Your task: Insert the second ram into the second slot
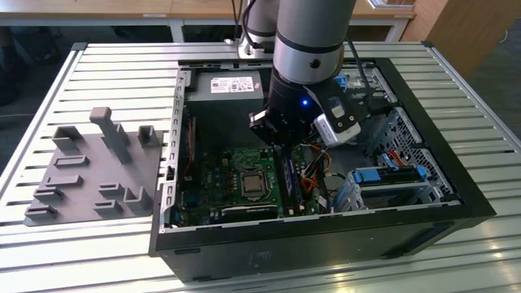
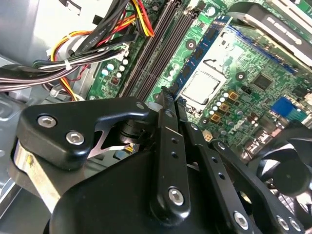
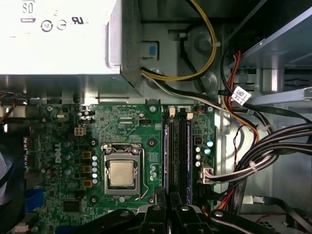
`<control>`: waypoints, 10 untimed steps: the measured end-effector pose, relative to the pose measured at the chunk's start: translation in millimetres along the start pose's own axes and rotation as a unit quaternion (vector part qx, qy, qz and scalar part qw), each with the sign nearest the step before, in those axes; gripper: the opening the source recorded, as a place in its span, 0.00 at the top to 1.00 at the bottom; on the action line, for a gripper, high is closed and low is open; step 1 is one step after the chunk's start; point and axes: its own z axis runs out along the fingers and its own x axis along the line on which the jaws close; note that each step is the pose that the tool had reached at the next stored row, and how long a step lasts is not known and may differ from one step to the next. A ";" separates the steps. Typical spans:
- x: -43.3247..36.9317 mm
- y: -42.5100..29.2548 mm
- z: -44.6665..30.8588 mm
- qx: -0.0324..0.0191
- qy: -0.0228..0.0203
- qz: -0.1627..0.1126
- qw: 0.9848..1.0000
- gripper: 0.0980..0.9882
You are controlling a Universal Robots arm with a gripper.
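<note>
**Open computer case on a slatted surface.** The computer case (image 1: 326, 238) lies on its side toward the exterior view's right edge of the metal surface (image 1: 106, 67). A grey moulded holder (image 1: 89, 177) sits near the exterior view's left edge. The arm reaches down into the case, with its claw (image 1: 282, 144) low over the motherboard (image 3: 126, 117) above the memory slots. The second ram (image 2: 202, 51) stands on edge in the slot bank, just beside the processor socket (image 3: 121, 174). In the second wrist view, one end of it lies right at the claw's tips. The fingers (image 3: 156, 219) are drawn together to a thin gap. Whether they touch the ram cannot be told. Bundled cables (image 3: 253, 161) run beside the slots, on the side away from the socket.
</note>
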 end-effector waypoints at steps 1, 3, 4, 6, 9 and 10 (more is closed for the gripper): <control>-0.4 0.1 1.9 0.000 0.000 0.000 1.000 0.95; -2.0 0.4 5.6 0.000 0.000 0.000 1.000 0.95; -3.2 0.5 7.3 0.000 0.000 0.000 1.000 0.95; -5.1 0.7 10.9 0.000 0.000 0.000 1.000 0.95; -7.4 1.0 16.3 0.000 0.000 0.000 1.000 0.95; -8.3 1.0 18.2 0.000 0.000 0.000 1.000 0.95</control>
